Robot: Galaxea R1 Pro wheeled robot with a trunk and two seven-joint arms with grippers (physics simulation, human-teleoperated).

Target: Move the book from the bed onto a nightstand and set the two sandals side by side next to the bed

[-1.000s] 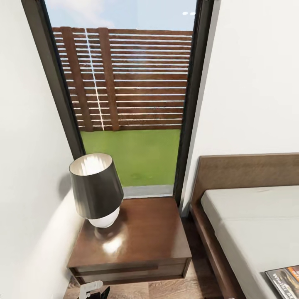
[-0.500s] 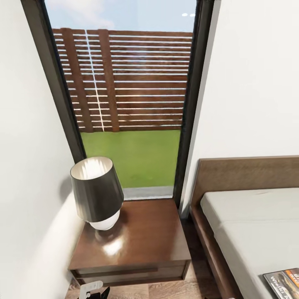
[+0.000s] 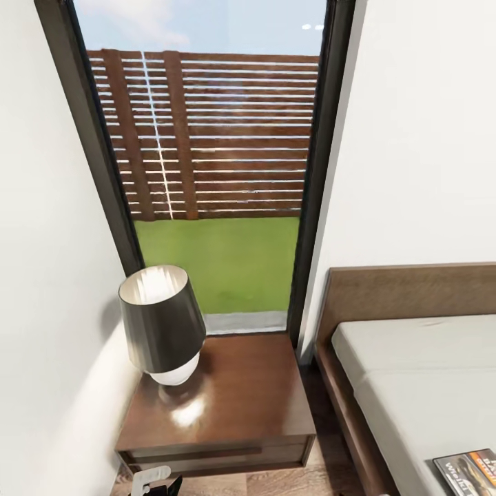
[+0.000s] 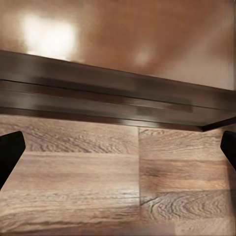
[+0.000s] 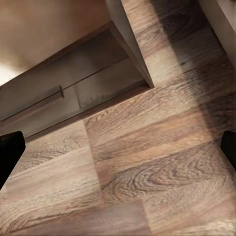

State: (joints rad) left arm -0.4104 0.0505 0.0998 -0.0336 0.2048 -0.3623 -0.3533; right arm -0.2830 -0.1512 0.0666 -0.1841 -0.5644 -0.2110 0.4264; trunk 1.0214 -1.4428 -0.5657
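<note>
At the left a white wall [image 3: 41, 275] runs close along the nightstand [image 3: 234, 406], so there is little free room on that side. A lamp [image 3: 162, 324] with a black shade and white base stands on the left rear part of the glossy dark brown top; the right and front parts of the top are bare. Behind it a tall window [image 3: 213, 172] with a dark frame shows grass and a slatted wooden fence. A white and black part of the robot [image 3: 155, 480] shows at the lower edge, just in front of the nightstand. In the left wrist view the left pincer [image 4: 118, 147] has its tips wide apart over the wood-plank floor [image 4: 98, 187], facing the nightstand's front edge. The right pincer [image 5: 118, 147] is also wide apart over the floor, near the nightstand's corner. A narrow strip of floor separates the nightstand from the bed [image 3: 413, 372], which has an off-white mattress and brown frame. The book [image 3: 468, 470] lies flat on the mattress at the lower right corner, near the bed's left edge.
</note>
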